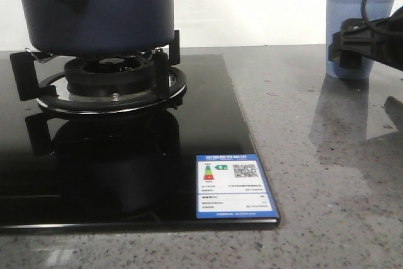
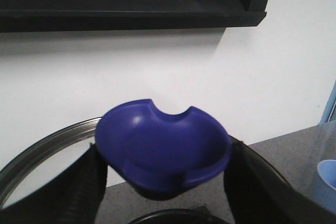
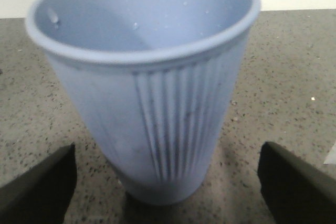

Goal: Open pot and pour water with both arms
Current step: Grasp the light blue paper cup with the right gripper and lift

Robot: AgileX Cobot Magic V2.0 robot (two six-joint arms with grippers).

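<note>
A black glass hob is sitting lower left, energy sticker shining at its corner, grey speckled counter spreading right.

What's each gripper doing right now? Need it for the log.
Left gripper: closed on the blue lid knob.
Right gripper: open, fingers on either side of the cup.

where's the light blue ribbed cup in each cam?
Front: light blue ribbed plastic cup at far right, on the counter, partly behind the black right gripper.
Left wrist: part of its rim and side at the right edge.
Right wrist: fills the frame, between the open fingers.
Shared landmark: speckled grey stone counter.
</note>
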